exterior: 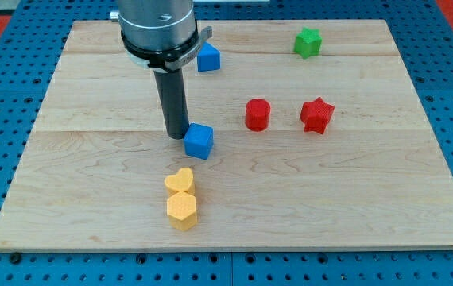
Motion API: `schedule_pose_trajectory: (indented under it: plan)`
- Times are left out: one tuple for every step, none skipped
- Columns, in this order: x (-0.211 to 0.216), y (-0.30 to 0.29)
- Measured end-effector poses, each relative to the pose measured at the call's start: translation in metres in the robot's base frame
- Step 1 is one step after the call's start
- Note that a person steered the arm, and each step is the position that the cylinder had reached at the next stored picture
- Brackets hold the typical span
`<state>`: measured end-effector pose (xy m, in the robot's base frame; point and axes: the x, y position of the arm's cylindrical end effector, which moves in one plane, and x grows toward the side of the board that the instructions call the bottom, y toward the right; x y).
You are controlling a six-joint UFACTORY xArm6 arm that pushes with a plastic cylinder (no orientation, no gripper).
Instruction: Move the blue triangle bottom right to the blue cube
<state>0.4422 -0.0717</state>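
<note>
The blue triangle [209, 57] lies near the view's top, just right of the arm's body, which hides its left edge. The blue cube [199, 141] lies near the board's middle. My tip [176, 136] rests on the board right at the cube's left side, touching or nearly touching it. The triangle is well above the tip and slightly to its right.
A red cylinder [257, 114] and a red star [316, 115] lie right of the cube. A green star [307, 42] is at the top right. A yellow heart [180, 181] and a yellow hexagon [182, 210] touch each other below the cube. The wooden board [75, 199] ends on all sides.
</note>
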Motion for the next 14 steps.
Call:
schedule_pose_trajectory:
  plan:
    - [-0.026, 0.013]
    - [0.008, 0.047]
    - [0.054, 0.048]
    - [0.07, 0.054]
    - [0.005, 0.06]
    - [-0.064, 0.056]
    - [-0.109, 0.071]
    - [-0.166, 0.074]
    - [-0.198, 0.036]
    - [-0.149, 0.013]
    - [-0.093, 0.013]
    - [-0.091, 0.004]
    - [-0.095, 0.004]
    - [-0.095, 0.005]
